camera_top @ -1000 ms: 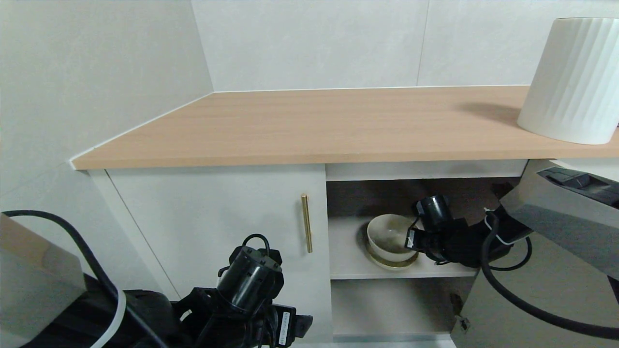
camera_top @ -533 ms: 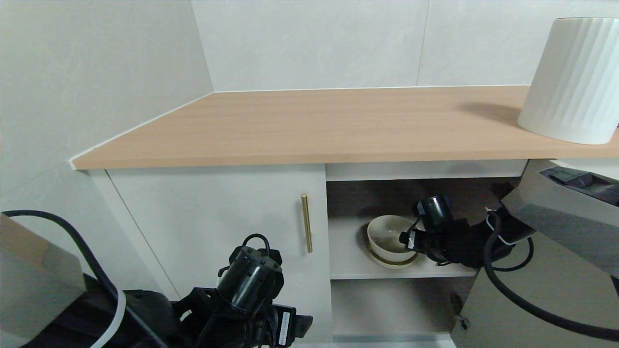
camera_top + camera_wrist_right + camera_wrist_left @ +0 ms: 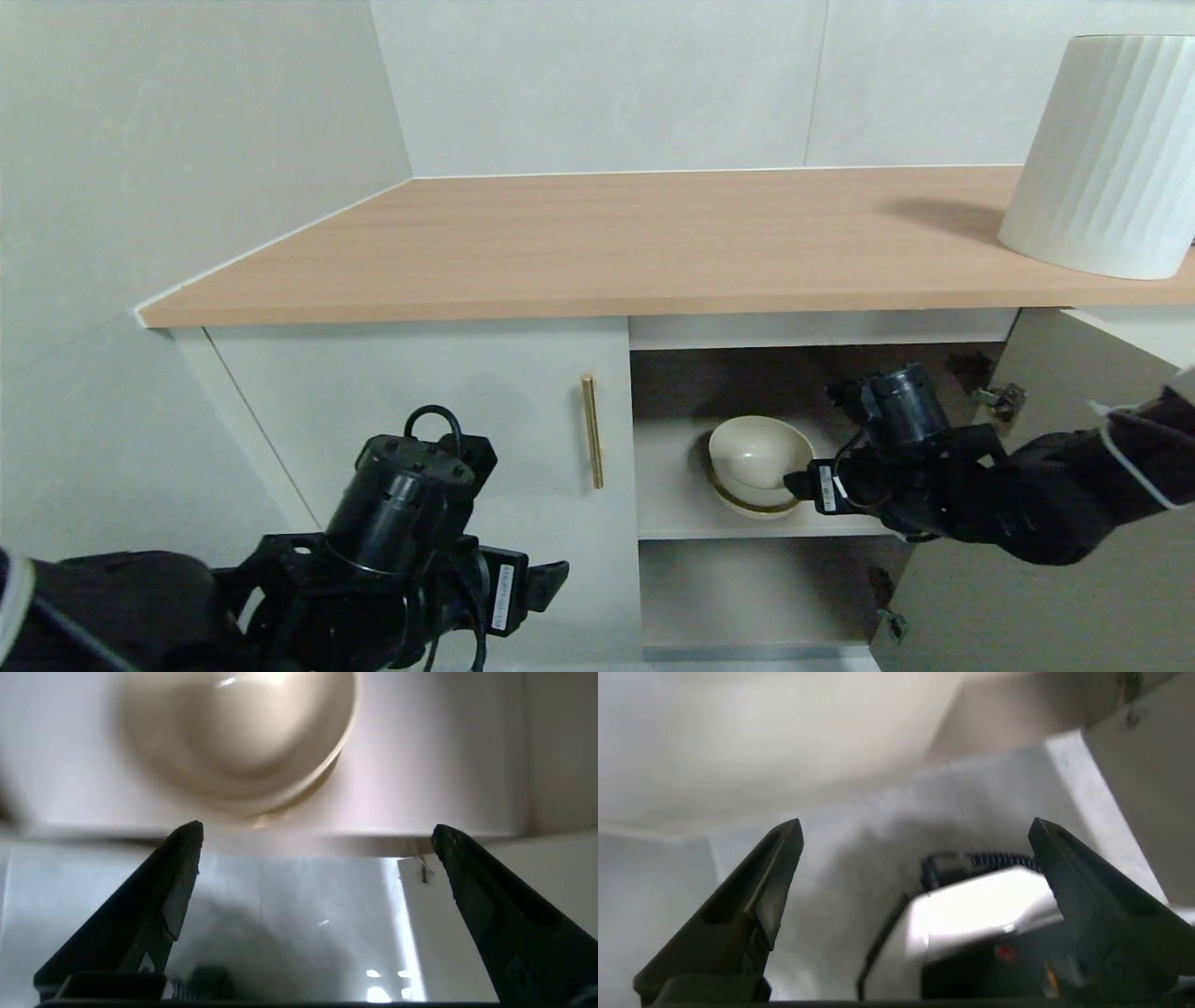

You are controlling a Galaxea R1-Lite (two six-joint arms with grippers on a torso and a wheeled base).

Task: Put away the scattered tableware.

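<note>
The cream bowl (image 3: 758, 455) is sitting on a gold-rimmed plate (image 3: 747, 510) on the upper shelf (image 3: 670, 499) of the open cupboard (the door (image 3: 420, 392) next to it is shut). The right gripper (image 3: 316, 833) is hovering just in front of the bowl, fingers wide apart, holding nothing. The left gripper (image 3: 913, 826) is hanging low before the shut door, fingers wide apart too, holding nothing.

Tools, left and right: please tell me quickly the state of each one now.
Left tool: open, holding nothing.
Right tool: open, holding nothing; the bowl sits on the shelf, apart from it.
</note>
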